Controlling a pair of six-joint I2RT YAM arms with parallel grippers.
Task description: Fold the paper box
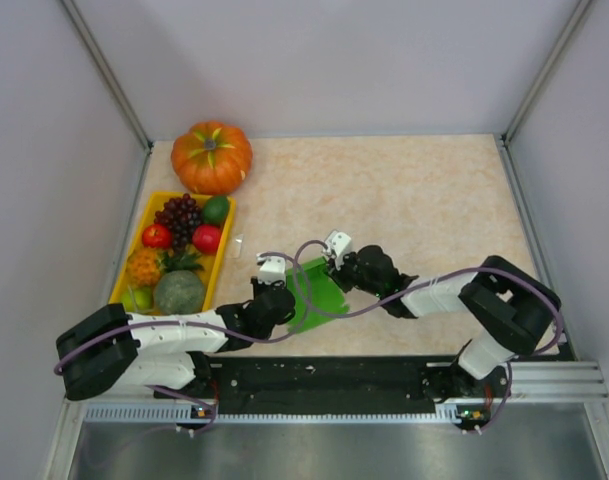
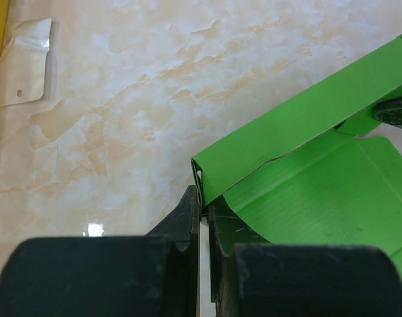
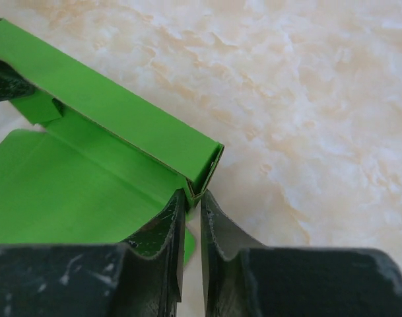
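The paper box (image 1: pixel 319 290) is a bright green card sheet lying on the marble table between my two arms. One long flap is folded up and over into a narrow raised wall (image 2: pixel 300 125). My left gripper (image 1: pixel 287 298) is shut on the near-left end of that wall, with the card edge pinched at its tips (image 2: pixel 204 201). At the wall's other end, my right gripper (image 1: pixel 340 272) has its jaws drawn nearly together on the folded corner (image 3: pixel 193 197). The flat panel (image 3: pixel 75 191) lies beside the wall. Each wrist view shows the other gripper's dark fingertip at the far end.
A yellow tray (image 1: pixel 142 222) of fruit stands at the left, with an orange pumpkin (image 1: pixel 212 157) behind it. A small clear plastic bag (image 2: pixel 26 69) lies on the table between the tray and the box. Grey walls close in the table's left, back and right sides.
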